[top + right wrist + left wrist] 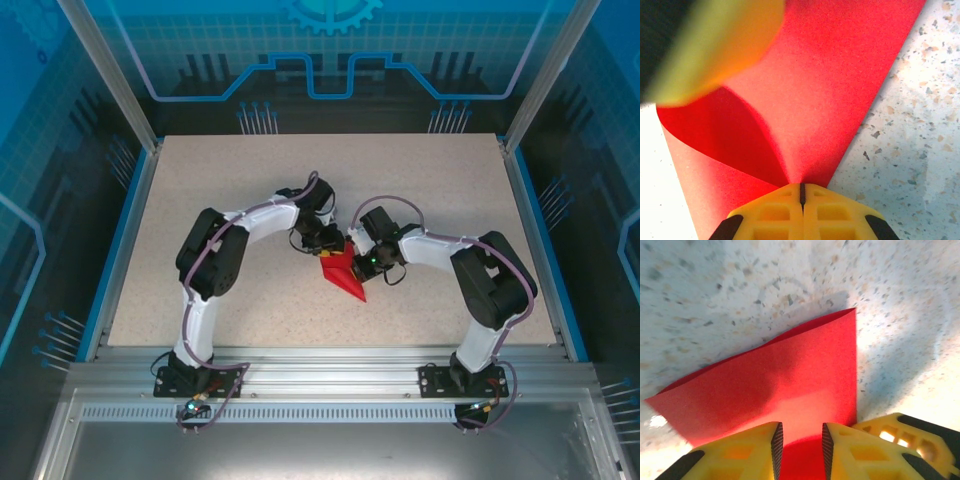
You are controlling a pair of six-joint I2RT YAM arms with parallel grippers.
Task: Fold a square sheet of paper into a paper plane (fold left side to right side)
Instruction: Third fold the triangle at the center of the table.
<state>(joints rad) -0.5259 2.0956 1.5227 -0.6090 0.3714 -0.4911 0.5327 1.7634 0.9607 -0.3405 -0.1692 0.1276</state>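
Now, in the top view the red paper [345,273] is seen at the middle of the speckled table [200,200], folded into a pointed shape whose tip is aimed toward the lower right of the frame. Both arms are bent in over it, and the left gripper [333,249] is at its upper edge and the right gripper at its right edge, close together. From the left wrist, the left gripper [800,447] is shown with its yellow fingers [752,452] parted, a clear gap left between the black pads and red paper [790,375] visible in that gap. From the right wrist, the right gripper [801,190] is shown pinched tight on the red paper [840,75], where a curled layer is lifted off the flat one. A blurred yellow finger [715,45] is caught at the upper left.
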